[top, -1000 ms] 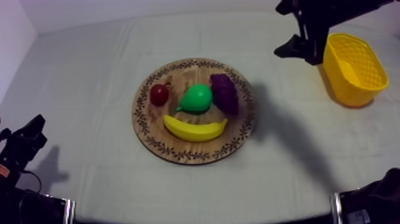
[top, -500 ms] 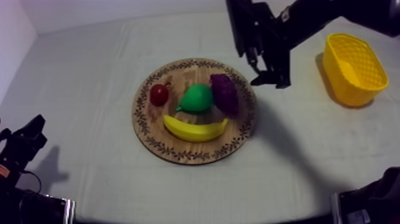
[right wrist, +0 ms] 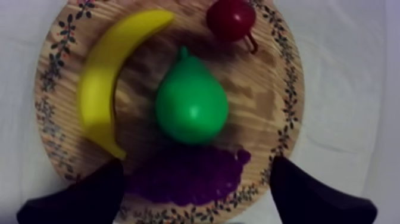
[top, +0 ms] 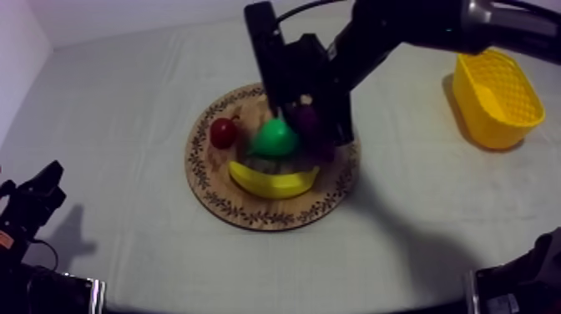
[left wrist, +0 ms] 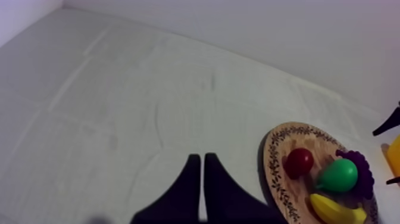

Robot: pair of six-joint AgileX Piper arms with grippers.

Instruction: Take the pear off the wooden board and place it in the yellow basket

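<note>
While the right gripper (right wrist: pixel 197 165) hangs over the wooden board (top: pixel 250 213) with fingers wide apart, the pear (top: pixel 274 139) sits mid-board, ungripped; in the top view, small red fruit (top: pixel 223 132) at its 9 o'clock, grapes (top: pixel 315 134) at 3, banana (top: pixel 271 179) at 6; yellow basket (top: pixel 492 96) at the board's 2 o'clock; left gripper (left wrist: pixel 199 156) fingers pressed together, at the table's 8 o'clock.

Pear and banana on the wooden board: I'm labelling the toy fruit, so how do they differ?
The pear is green, the banana yellow. The pear is plump with a short stem tip; the banana is long and curved. The pear lies at the middle of the wooden board; the banana lies nearer its rim, its inner curve facing the pear. Both rest on the board.
</note>
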